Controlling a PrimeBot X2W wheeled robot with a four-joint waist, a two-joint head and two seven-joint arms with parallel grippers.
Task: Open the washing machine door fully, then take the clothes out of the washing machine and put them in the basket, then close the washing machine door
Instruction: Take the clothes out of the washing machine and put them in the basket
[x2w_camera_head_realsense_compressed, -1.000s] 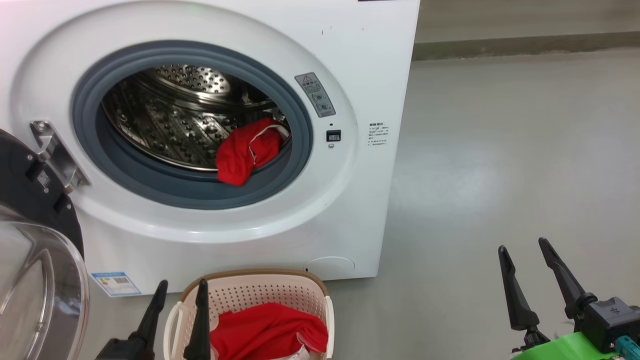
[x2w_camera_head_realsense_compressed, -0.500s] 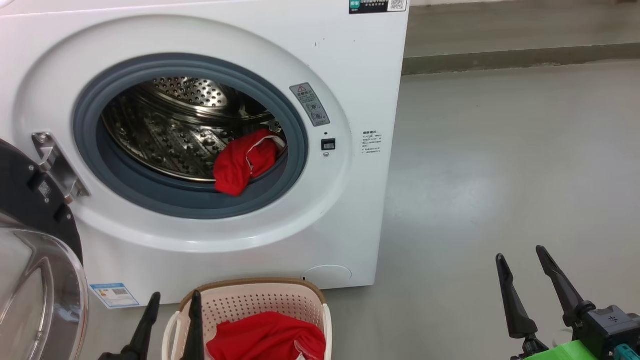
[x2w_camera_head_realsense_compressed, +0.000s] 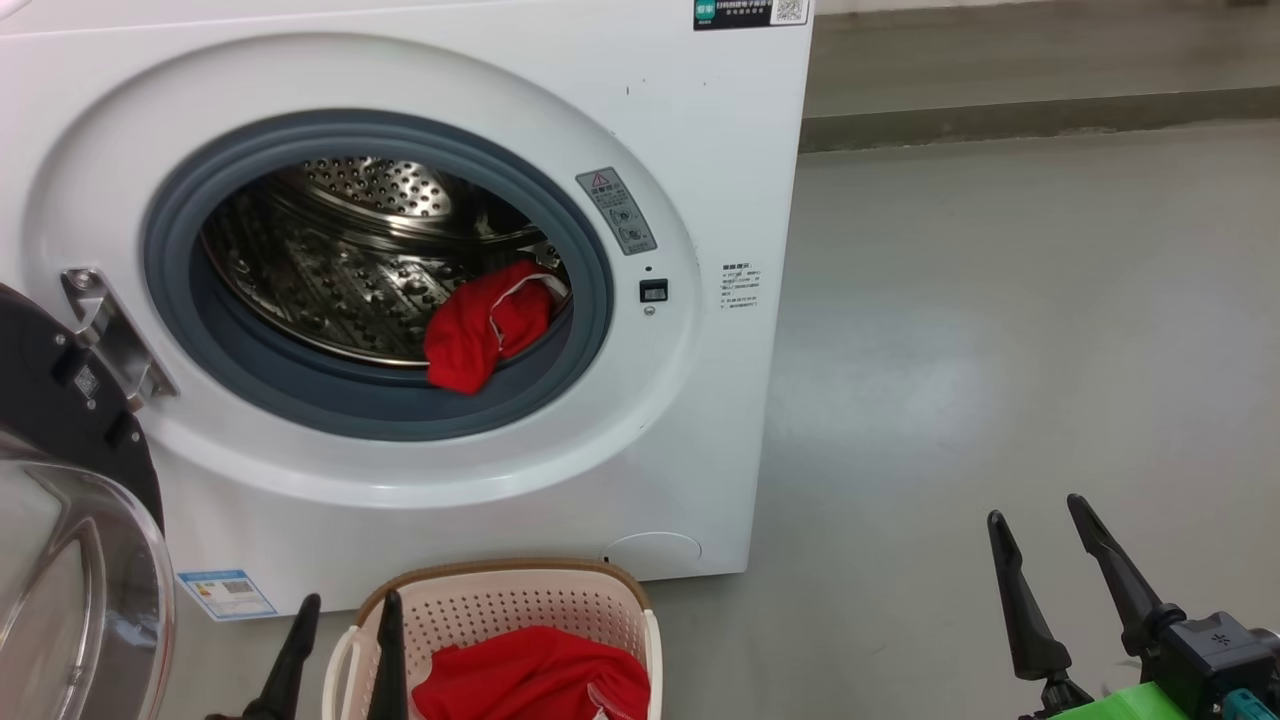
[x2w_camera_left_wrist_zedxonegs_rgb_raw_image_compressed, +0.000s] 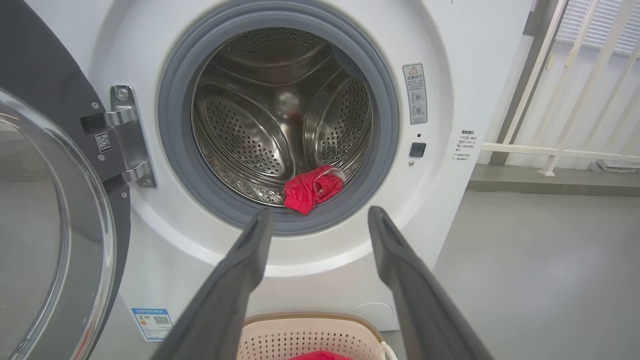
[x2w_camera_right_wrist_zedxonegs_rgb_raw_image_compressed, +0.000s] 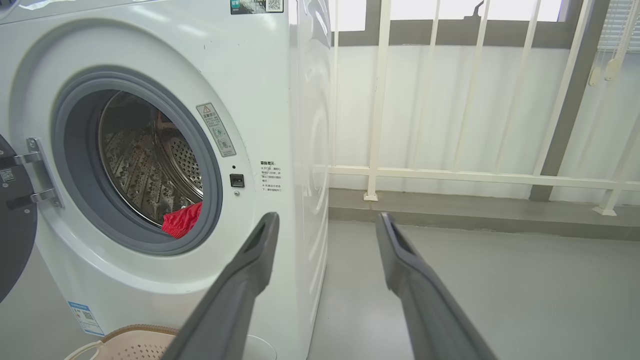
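Head view: washing machine door (x2w_camera_head_realsense_compressed: 70, 500) open at left edge; clothes (x2w_camera_head_realsense_compressed: 485, 325) at drum (x2w_camera_head_realsense_compressed: 340, 270) lip, centre, more in basket (x2w_camera_head_realsense_compressed: 520, 605), bottom. Left gripper (x2w_camera_head_realsense_compressed: 351, 596), right gripper (x2w_camera_head_realsense_compressed: 1034, 506): spread, empty. Wrist views: same clothes low in the opening.

- White washing machine (x2w_camera_head_realsense_compressed: 700, 150): steel drum (x2w_camera_head_realsense_compressed: 340, 270) exposed.
- Door (x2w_camera_head_realsense_compressed: 70, 540), black rim, clear glass: swung wide open at the washing machine's left.
- 1 red garment (x2w_camera_head_realsense_compressed: 480, 325), white trim: draped over the drum's front lip.
- Cream basket (x2w_camera_head_realsense_compressed: 500, 600), brown rim: just before the washing machine, holding red clothes (x2w_camera_head_realsense_compressed: 530, 680).
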